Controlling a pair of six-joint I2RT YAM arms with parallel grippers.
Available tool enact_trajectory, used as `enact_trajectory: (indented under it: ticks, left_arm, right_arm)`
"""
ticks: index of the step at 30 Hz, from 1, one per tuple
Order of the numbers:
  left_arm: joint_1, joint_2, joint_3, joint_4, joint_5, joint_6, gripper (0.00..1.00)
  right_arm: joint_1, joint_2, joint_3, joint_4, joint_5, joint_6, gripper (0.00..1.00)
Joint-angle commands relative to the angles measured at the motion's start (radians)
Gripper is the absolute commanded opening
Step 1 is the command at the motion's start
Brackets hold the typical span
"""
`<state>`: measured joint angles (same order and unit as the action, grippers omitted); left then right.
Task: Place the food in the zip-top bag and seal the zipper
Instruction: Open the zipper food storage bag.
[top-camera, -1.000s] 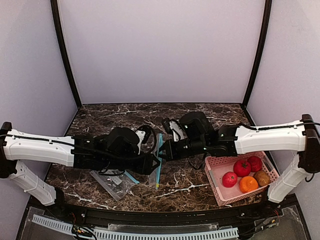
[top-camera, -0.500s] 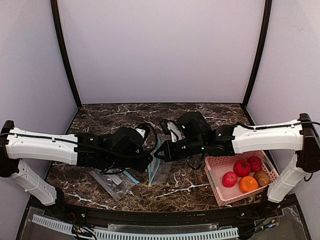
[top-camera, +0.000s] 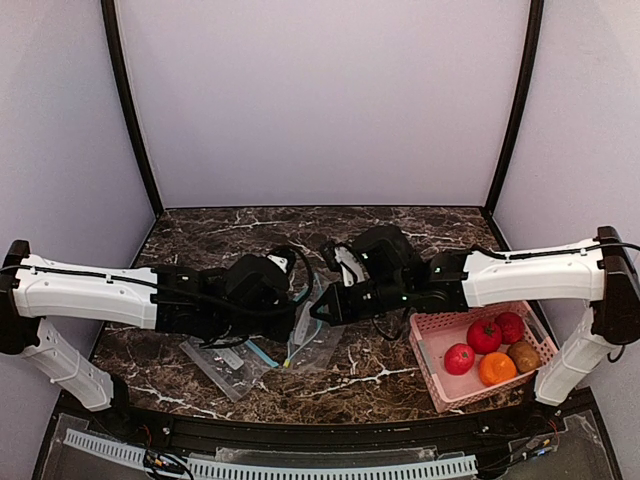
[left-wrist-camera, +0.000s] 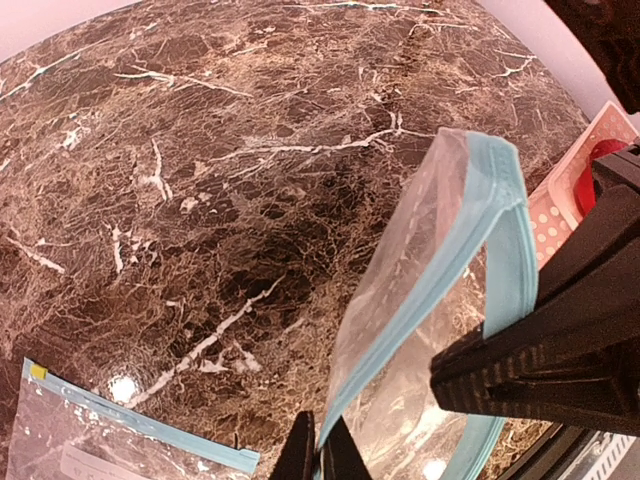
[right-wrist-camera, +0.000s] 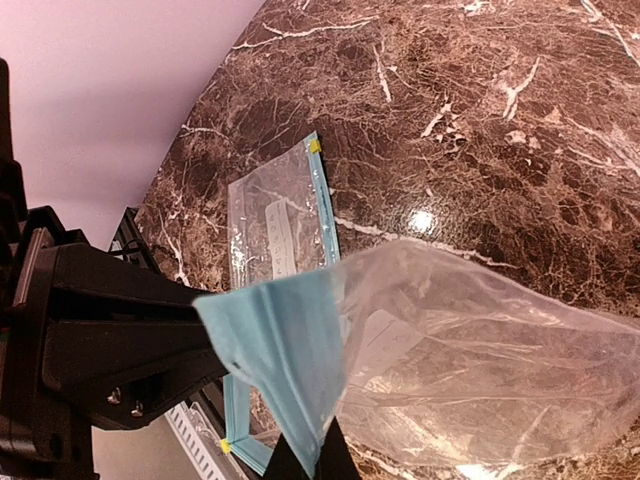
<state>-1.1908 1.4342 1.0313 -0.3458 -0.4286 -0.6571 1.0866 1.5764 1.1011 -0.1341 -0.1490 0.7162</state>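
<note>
Top external view: the bag (top-camera: 308, 342) is held over the surface (top-camera: 200, 240), its zipper rim pinched by the left fingers (left-wrist-camera: 300, 455) and right fingers (right-wrist-camera: 338, 462). All food (top-camera: 485, 336) is seen in the basket (top-camera: 428, 330); filling and sealing are left.

A dark brown marble-patterned surface with white veins (top-camera: 420, 225) forms the floor of a small booth. Behind it rises a plain pale lilac back wall (top-camera: 320, 100), flanked by a left side wall (top-camera: 50, 130) and a right side wall (top-camera: 590, 120) of the same colour. A thin black left corner post (top-camera: 130, 100) and a black right corner post (top-camera: 513, 100) mark the joins, leaning outward toward the top. A black front rail (top-camera: 300, 432) runs along the near edge, with a white slotted plastic strip (top-camera: 330, 468) just below it. The stone is glossy. The left wrist view shows a small bright glare spot (left-wrist-camera: 122, 388) on it, and the right wrist view shows a second glare spot (right-wrist-camera: 421, 220).
</note>
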Motion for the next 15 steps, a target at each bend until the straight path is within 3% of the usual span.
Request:
enact_trajectory:
  ticks: [1, 15]
  left_arm:
    - [0.005, -0.024, -0.023, 0.025, -0.03, 0.011, 0.02]
    - [0.028, -0.022, 0.021, -0.228, -0.234, -0.076, 0.01]
  right_arm:
    - [0.013, 0.019, 0.027, -0.04, 0.032, 0.001, 0.0]
    - [0.013, 0.004, 0.051, -0.157, 0.103, 0.017, 0.0]
